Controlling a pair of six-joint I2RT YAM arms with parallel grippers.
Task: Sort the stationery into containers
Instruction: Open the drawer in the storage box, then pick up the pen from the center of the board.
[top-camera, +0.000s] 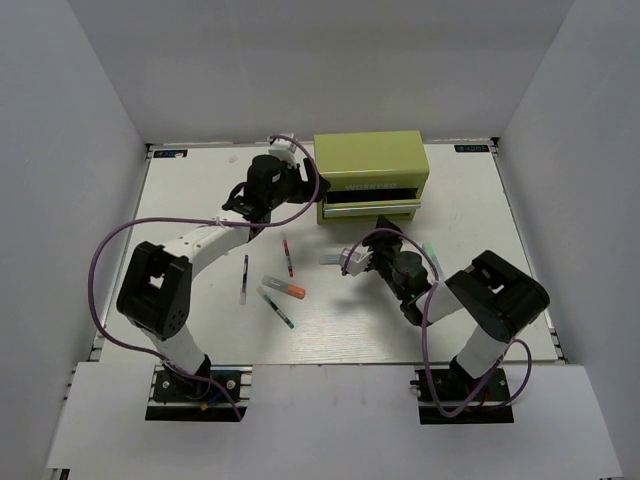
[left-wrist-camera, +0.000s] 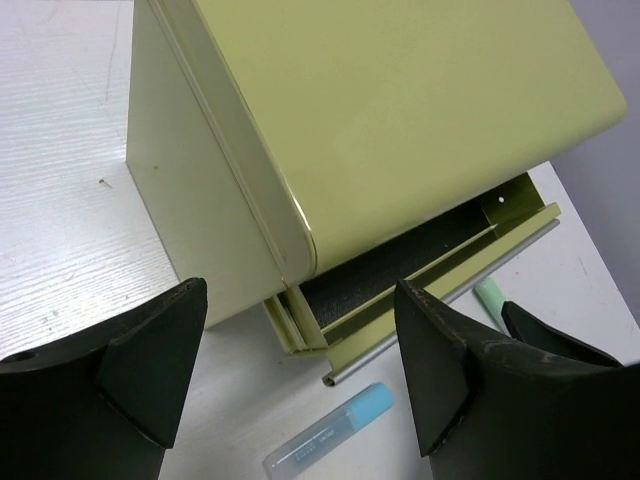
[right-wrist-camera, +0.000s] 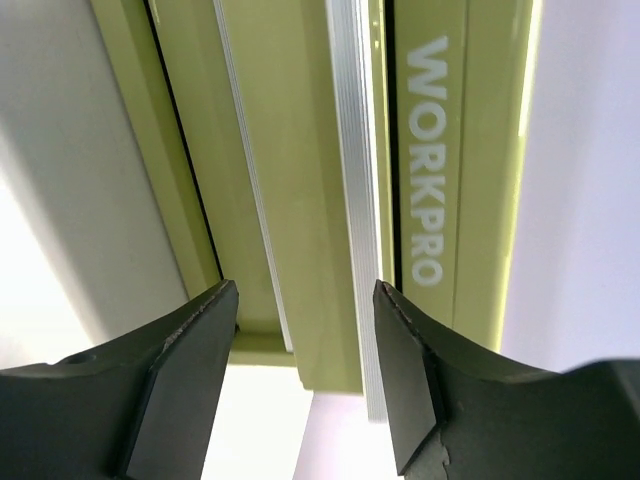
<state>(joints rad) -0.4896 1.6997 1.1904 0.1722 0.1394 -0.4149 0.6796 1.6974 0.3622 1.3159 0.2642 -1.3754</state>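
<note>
Nearest my bases, the green-tipped pen (top-camera: 277, 307), orange-capped marker (top-camera: 285, 288), grey pen (top-camera: 244, 279) and red-white pen (top-camera: 288, 257) lie loose on the table (top-camera: 470, 200), left of centre. Further out, the light-blue bar (top-camera: 331, 258) rests just left of the right gripper (top-camera: 350, 262), its long axis across the table, parallel to the drawer front; the right arm is nearer. That gripper stands wide apart, holding nothing. Beyond, the drawer (top-camera: 370, 208) of the olive-green box (top-camera: 370, 160) is partly pulled out. The left gripper (left-wrist-camera: 300, 295), spread and empty, hovers at the box's left corner; I judge nothing blocks the bar
</note>
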